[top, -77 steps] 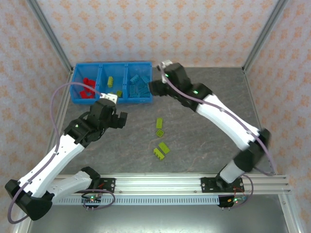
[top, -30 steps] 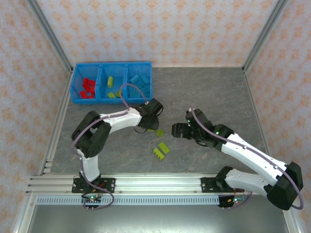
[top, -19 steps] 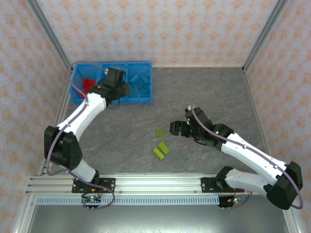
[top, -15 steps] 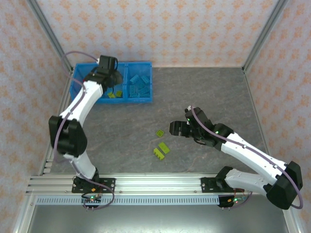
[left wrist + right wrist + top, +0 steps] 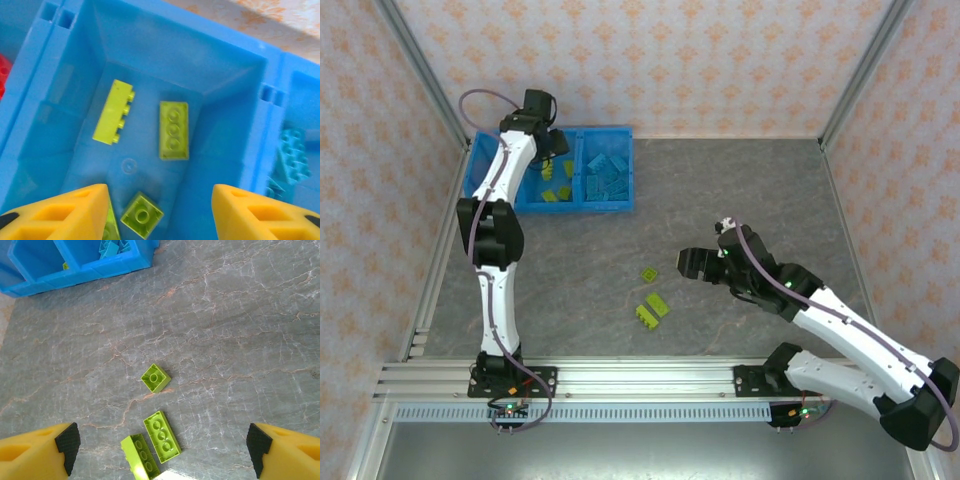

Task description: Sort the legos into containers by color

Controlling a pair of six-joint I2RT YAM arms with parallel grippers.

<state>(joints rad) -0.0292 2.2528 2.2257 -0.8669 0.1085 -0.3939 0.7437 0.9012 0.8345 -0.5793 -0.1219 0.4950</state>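
Left arm reaches far across the table to the blue bin (image 5: 578, 207) at the back left. Left gripper (image 5: 160, 192) hangs over the middle compartment (image 5: 227, 107), released: its yellow fingers (image 5: 55, 215) stand apart with nothing between them.

On the floor of the middle compartment, from the left wrist view:
- long lime brick (image 5: 114, 118) lying on its side, studs facing right
- flat lime brick (image 5: 174, 130), studs down, just beside the long one and not touching it
- small lime brick (image 5: 142, 215), studs down, nearer the fingers
- a sliver of another lime piece (image 5: 111, 227), mostly hidden by the left-hand finger

Light blue bricks (image 5: 290, 155) are piled in the right-hand compartment. A bit of red brick (image 5: 2, 75) shows at the edge of the left-hand one.

Right gripper (image 5: 688, 263) is over the open table (image 5: 750, 190), well apart from the bin. It is also released: its fingers (image 5: 35, 452) are spread wide with nothing held.

Three lime bricks lie loose on the table in front of the right gripper:
- small square one (image 5: 155, 377), studs down, on its own
- flat eight-stud one (image 5: 162, 436), nearer the gripper
- side-lying one (image 5: 140, 457), close against the eight-stud one; I cannot tell whether they touch
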